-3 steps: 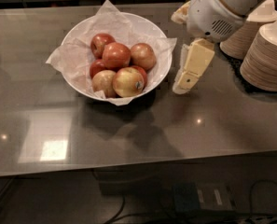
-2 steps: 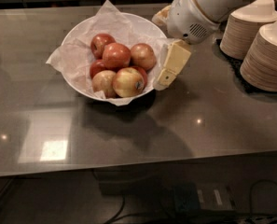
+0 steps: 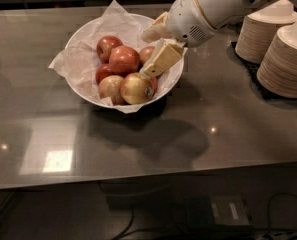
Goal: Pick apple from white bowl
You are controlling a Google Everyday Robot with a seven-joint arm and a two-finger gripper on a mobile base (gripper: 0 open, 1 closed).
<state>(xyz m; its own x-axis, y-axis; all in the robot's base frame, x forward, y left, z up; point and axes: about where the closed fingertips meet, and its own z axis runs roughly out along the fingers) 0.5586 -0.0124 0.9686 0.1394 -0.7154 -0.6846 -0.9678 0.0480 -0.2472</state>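
Observation:
The white bowl (image 3: 88,36), lined with crumpled white paper, stands on the grey table at the back left of centre and holds several apples. The apple (image 3: 145,51), orange-red, lies at the bowl's right side and is partly hidden by my fingers. My gripper (image 3: 148,55) reaches in from the upper right and is open, with one beige finger (image 3: 161,59) in front of the apple and the other behind it. A big red apple (image 3: 124,59) lies in the middle. A yellower apple with a dark sticker (image 3: 136,88) lies at the front.
Two tall stacks of beige paper bowls (image 3: 287,59) stand on a dark mat at the right, close to my arm (image 3: 213,6). The table's front edge (image 3: 148,176) runs across the lower part of the view, with cables on the floor below.
My gripper has moved left, from outside the bowl's right rim to over the bowl, and its fingers now stand on either side of the right-hand apple.

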